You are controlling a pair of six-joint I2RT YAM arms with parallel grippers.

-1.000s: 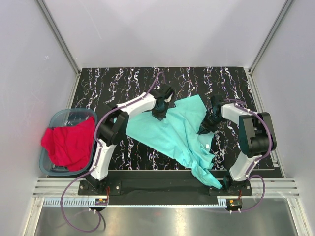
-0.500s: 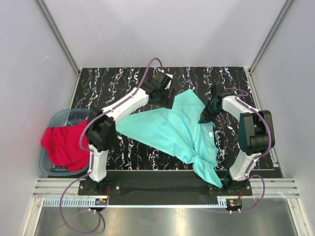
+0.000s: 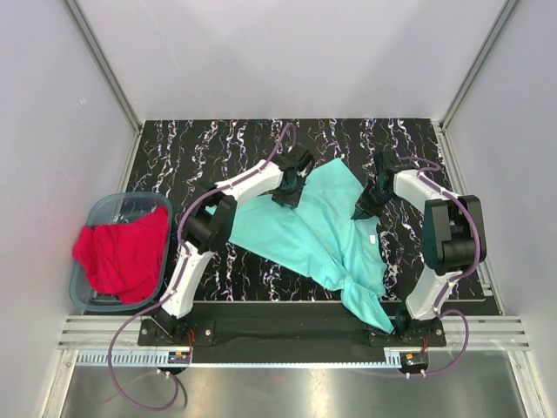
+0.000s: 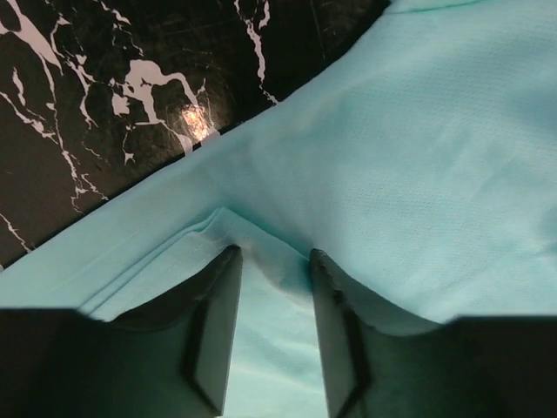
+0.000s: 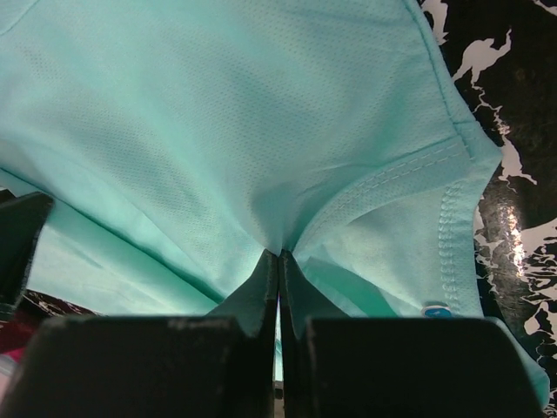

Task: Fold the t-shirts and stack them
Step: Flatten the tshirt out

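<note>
The mint-teal cloth t-shirt (image 3: 305,235) lies rumpled across the black marbled worktop (image 3: 191,148), between both hands. The right hand (image 5: 278,257) is pinched tight on cloth beside a stitched hem. The left hand (image 4: 271,261) straddles a raised fold, fingers apart. The left should probably close fully on that fold, then both draw outward evenly, keeping the cloth low. The bright red cloth t-shirt (image 3: 117,257) is heaped in the translucent blue-grey plastic tub (image 3: 122,202). Sleeves and collar are hard to make out.

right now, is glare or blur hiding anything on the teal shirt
Top external: even light, sharp. Left wrist: one small glare spot on the marble table; teal shirt weave crisp, left gripper dark. Right wrist: table glints at the right edge; shirt crisp, right gripper in shadow. Nothing on the shirt hidden.
</note>
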